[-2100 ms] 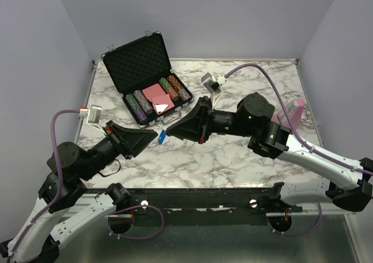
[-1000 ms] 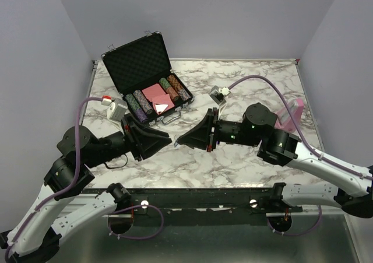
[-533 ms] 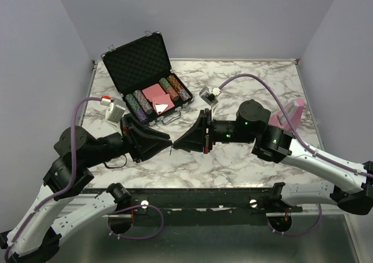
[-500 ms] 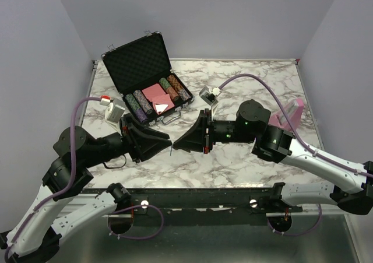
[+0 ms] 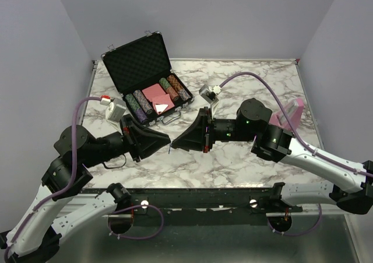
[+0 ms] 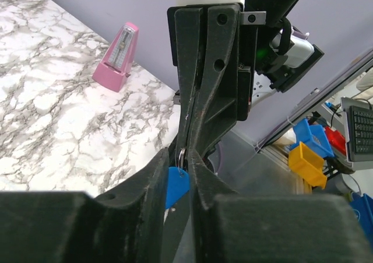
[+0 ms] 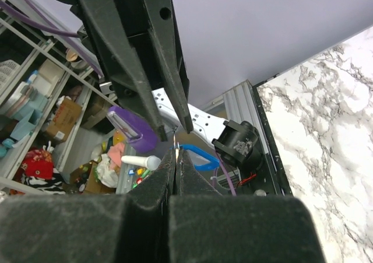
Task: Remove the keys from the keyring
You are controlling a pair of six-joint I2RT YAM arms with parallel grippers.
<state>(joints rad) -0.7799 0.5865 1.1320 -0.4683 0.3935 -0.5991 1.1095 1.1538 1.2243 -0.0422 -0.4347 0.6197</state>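
The keys hang in the air between my two grippers, which meet tip to tip over the near middle of the table. In the left wrist view their bright blue piece shows beyond the fingertips of my left gripper. Just above it shows the silvery keyring. The right gripper's fingers come down onto the ring from above. In the right wrist view my right gripper is shut on a thin metal sliver. From above, the left gripper and right gripper hide all but a thin blue edge of the keys.
An open black case of poker chips and cards lies at the back left of the marble table. A pink metronome stands at the right, behind the right arm. The metal frame runs along the near edge.
The left gripper has swung right until its tips meet the right gripper's. Its jaws have narrowed near the blue piece, which earlier hung free from the right gripper.
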